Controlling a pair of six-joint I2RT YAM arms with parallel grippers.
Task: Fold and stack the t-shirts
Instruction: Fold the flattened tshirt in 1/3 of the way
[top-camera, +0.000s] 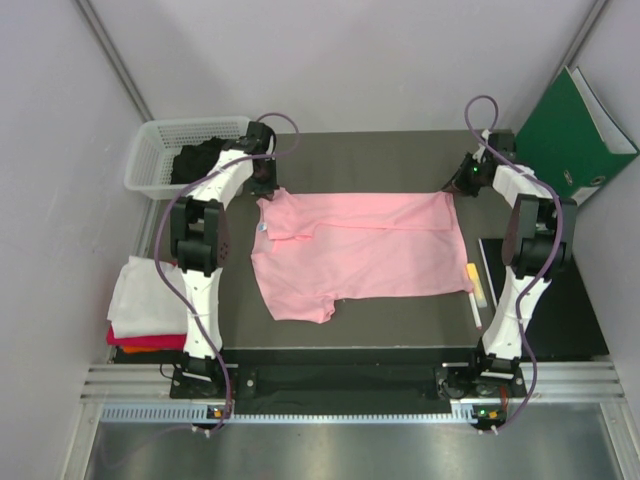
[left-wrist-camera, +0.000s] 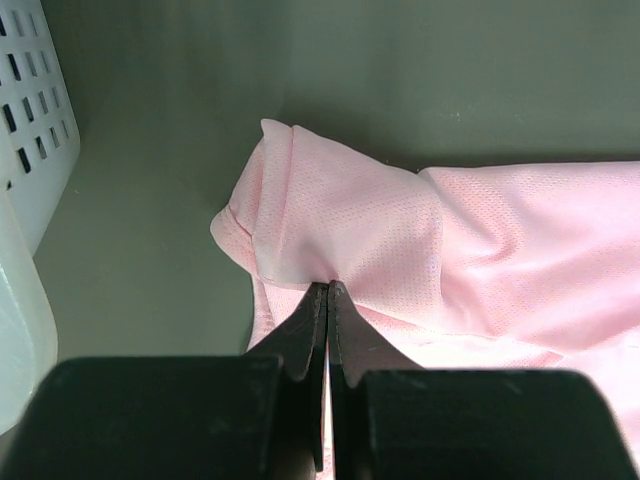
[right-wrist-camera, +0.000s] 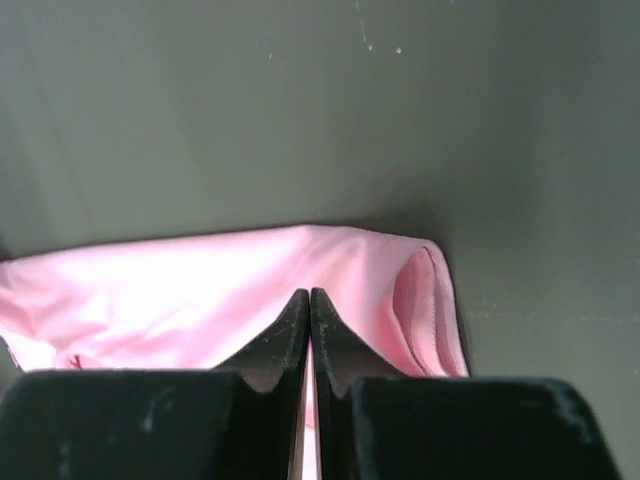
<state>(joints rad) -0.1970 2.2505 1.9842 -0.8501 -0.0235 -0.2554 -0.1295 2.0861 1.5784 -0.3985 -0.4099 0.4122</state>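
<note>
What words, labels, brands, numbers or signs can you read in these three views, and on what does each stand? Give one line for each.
No text can be read in any view.
The white neck label on the pink t-shirt: too small to read.
The green binder: a pale patch low on its spine, no print legible.

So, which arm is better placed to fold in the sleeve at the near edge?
Probably the left. The sleeve lies on the left side of the pink shirt, nearer the left gripper, though shut on the far left corner; the right gripper pinches the far right one.
</note>
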